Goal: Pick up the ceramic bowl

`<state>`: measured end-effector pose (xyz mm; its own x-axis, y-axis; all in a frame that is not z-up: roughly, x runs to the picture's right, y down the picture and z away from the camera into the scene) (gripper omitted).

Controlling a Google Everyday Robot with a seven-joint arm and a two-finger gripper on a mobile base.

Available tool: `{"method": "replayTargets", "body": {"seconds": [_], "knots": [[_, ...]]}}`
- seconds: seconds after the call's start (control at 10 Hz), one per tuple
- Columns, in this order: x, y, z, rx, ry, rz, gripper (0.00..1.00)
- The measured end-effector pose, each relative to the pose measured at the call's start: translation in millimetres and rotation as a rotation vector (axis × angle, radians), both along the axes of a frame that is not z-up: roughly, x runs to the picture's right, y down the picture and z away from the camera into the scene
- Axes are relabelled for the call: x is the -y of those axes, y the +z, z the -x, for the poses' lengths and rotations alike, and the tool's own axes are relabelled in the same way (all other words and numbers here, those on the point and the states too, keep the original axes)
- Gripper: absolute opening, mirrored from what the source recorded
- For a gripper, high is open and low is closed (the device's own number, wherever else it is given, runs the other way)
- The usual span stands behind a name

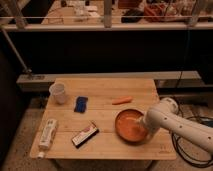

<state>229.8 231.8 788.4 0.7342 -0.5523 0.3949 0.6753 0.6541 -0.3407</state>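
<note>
The ceramic bowl point(129, 125) is a round, shallow, glossy orange-red bowl. It sits on the wooden table point(105, 92) near the front right. My gripper point(143, 128) is at the bowl's right rim, at the end of the white arm point(172, 120) that comes in from the lower right. The arm hides the rim's right side.
A small white cup point(59, 93) stands at the left. A blue object point(80, 104) lies next to it. An orange carrot-like piece point(122, 100) lies behind the bowl. A dark flat packet point(84, 135) and a white box point(48, 133) lie at the front left. A railing point(105, 26) runs behind.
</note>
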Motion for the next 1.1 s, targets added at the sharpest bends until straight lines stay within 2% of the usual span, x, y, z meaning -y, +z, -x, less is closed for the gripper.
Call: {"method": "replayTargets", "body": {"seconds": [0.4, 0.5, 0.7, 0.8, 1.1], "knots": [[-5.1, -1.7, 0.8, 0.016, 0.002, 0.008, 0.28], [-4.5, -2.9, 2.5, 0.022, 0.000, 0.009, 0.23], [2.4, -10.5, 2.8, 0.031, -0.011, 0.004, 0.06], [11.6, -18.8, 2.4, 0.035, -0.021, -0.002, 0.02], [25.3, -31.8, 5.5, 0.048, -0.035, -0.010, 0.01]]}}
